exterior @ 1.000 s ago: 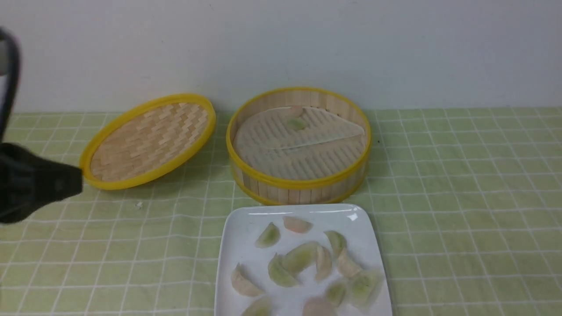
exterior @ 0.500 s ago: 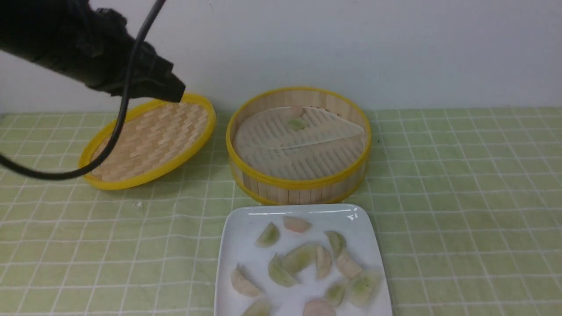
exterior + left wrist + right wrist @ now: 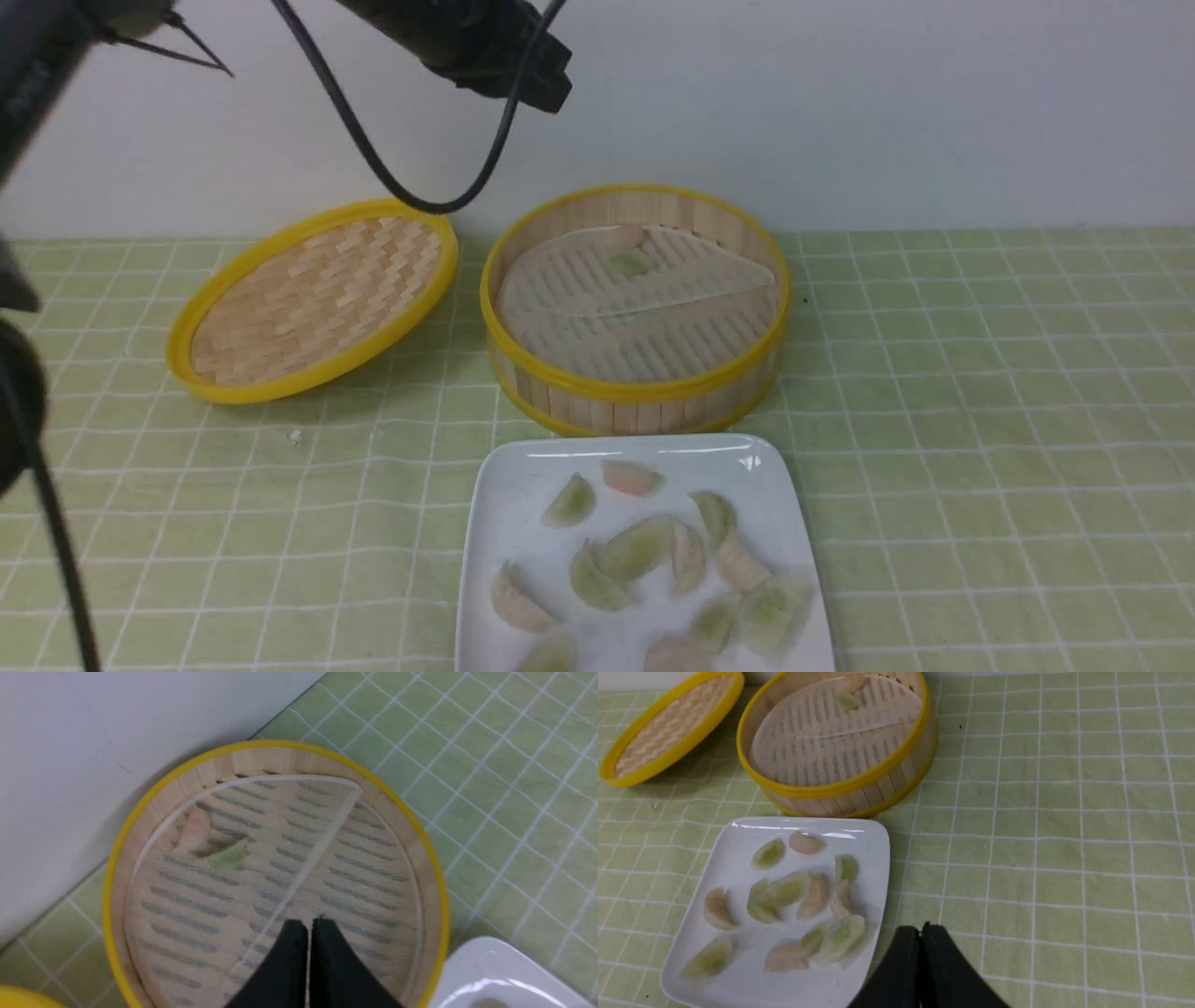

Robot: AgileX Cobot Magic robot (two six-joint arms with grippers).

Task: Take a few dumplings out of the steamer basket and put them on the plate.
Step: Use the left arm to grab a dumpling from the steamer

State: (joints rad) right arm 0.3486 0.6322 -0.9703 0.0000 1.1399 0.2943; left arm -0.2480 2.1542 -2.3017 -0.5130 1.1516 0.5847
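Two dumplings (image 3: 630,259) lie in the basket (image 3: 644,397) at frame centre, many more on the plate (image 3: 509,537) at the bottom. The left end effector (image 3: 308,926) and the right end effector (image 3: 921,931) are clenched, empty.

- Basket (image 3: 635,392) sits at the back of the cloth (image 3: 980,420), close to the wall (image 3: 840,93).
- Lid (image 3: 313,299) is just left of the basket, with a small gap between them.
- Plate (image 3: 509,523) is right in front of the basket, far edge just beside the basket's wall.
- Most dumplings (image 3: 644,551) are on the plate, bunched in the middle and near-right part, several touching.
- Two more are in the basket on the liner (image 3: 597,327), at the far side, touching each other.
- Left gripper (image 3: 308,926) hangs over the basket's near half.
- Right gripper (image 3: 921,929) is above the cloth, just right of the plate.
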